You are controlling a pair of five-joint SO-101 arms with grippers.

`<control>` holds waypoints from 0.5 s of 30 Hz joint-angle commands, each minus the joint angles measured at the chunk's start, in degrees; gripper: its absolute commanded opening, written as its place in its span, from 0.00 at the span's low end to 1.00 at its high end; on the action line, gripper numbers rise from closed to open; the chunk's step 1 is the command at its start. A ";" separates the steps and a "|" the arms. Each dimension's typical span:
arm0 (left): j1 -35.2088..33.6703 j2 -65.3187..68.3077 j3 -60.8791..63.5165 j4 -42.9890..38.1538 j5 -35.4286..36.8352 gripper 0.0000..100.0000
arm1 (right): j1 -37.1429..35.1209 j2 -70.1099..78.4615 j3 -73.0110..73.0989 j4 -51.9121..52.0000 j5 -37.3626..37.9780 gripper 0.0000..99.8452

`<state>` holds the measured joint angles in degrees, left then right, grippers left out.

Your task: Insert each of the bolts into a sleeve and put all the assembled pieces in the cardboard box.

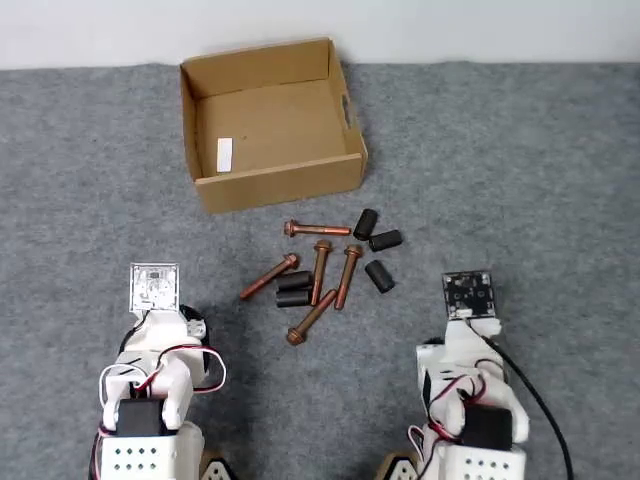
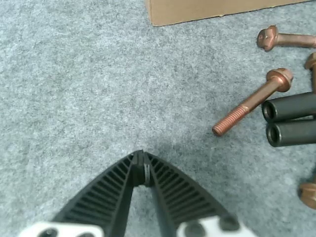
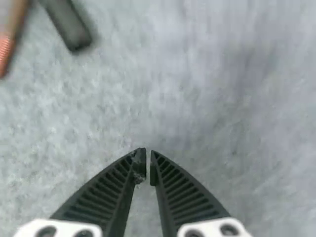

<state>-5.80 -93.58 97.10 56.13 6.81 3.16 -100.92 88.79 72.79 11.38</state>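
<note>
As seen from above: a cardboard box at the far side of the grey carpet, open upward, with a white label on its floor. Just in front of the box, in one loose cluster on the carpet: five copper-coloured bolts and five black sleeves. All lying flat, every bolt outside a sleeve, all outside the box. Two sleeves side by side and touching in the left part of the cluster, three more in the right part.

Then the left gripper. Hangs low over bare carpet, to the left of the cluster, jaws together at the tips, nothing held. Ahead of it in the left wrist view, one bolt at a slant, threaded end nearer, and the two touching sleeves just beside its head; farther off, a corner of the box.

Then the right gripper. Hangs low over bare carpet, to the right of the cluster, jaws together too, nothing held. Farther off in the right wrist view, one sleeve and the edge of a bolt.
</note>
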 commanded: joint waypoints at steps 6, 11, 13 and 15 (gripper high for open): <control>-0.09 -0.62 -0.31 -0.09 0.26 0.00 | -3.38 12.00 -21.89 3.65 1.93 0.01; -0.09 -0.62 -0.31 -0.09 0.26 0.00 | -7.69 31.60 -38.68 9.80 -3.43 0.01; -0.09 -0.62 -0.31 -0.09 0.26 0.00 | -10.42 39.25 -45.27 12.53 -3.87 0.01; -0.09 -0.62 -0.31 -0.09 0.26 0.00 | -12.62 45.85 -50.81 14.29 -3.96 0.01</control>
<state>-5.80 -93.58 97.10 56.13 6.81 -6.51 -64.79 48.26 84.66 8.40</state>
